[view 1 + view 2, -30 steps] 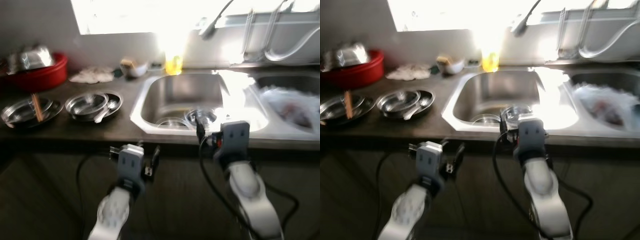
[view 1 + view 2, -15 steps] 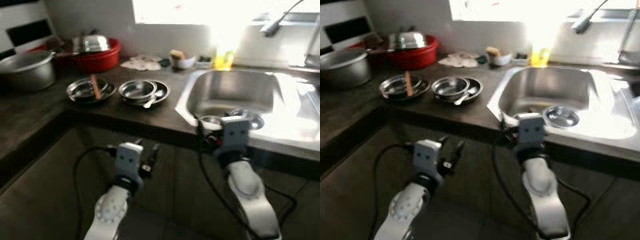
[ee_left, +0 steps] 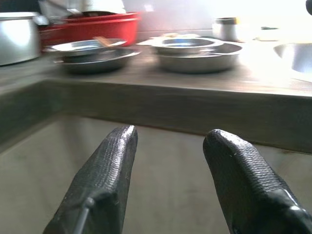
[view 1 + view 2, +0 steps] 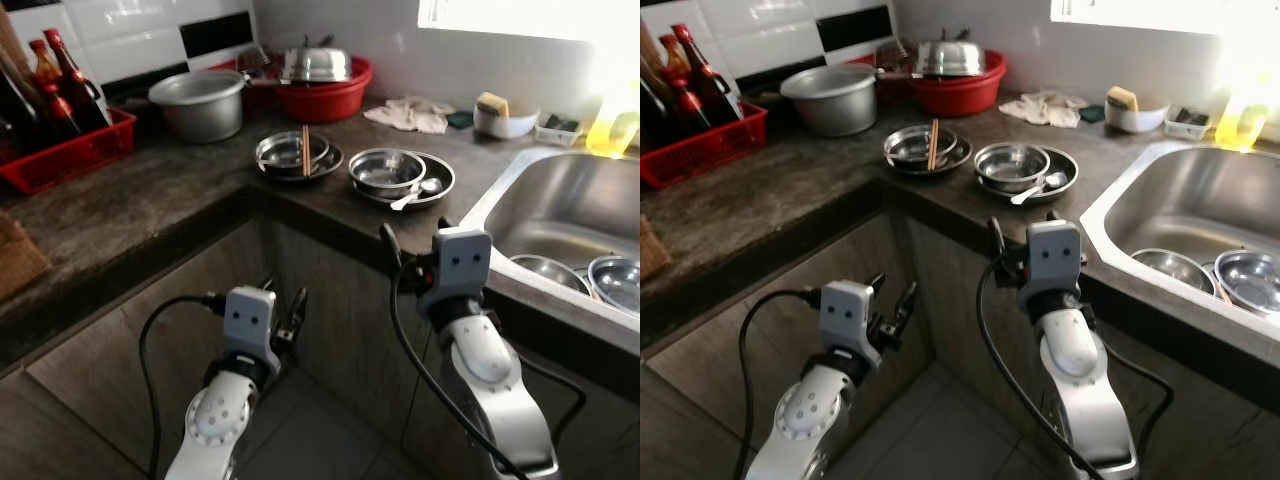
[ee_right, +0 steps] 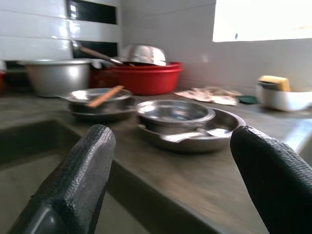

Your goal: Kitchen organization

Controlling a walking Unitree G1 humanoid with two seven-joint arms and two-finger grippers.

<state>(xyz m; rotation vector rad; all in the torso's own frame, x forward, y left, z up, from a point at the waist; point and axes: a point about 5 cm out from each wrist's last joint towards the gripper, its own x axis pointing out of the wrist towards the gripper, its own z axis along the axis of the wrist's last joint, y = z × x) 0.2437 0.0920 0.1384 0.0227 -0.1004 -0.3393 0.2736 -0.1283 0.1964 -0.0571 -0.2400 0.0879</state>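
— Several things sit on the dark counter [image 4: 130,200]: far left a red crate [image 4: 62,155] with bottles, then a grey pot [image 4: 198,103] and a red basin [image 4: 325,95] with a steel lid on it.

— And nearer the edge?

— A steel plate with a wooden stick [image 4: 305,150] across it; just right of it a steel bowl [image 4: 387,170] on a plate, a spoon [image 4: 412,196] beside the bowl. Farther right, the sink [image 4: 560,205] holds two bowls.

— The arms?

— Both are held above counter height, just off the edge. The left gripper [image 3: 168,146] has its fingers moderately apart, empty. The right gripper [image 5: 173,146] is spread wide, empty, facing the bowl.
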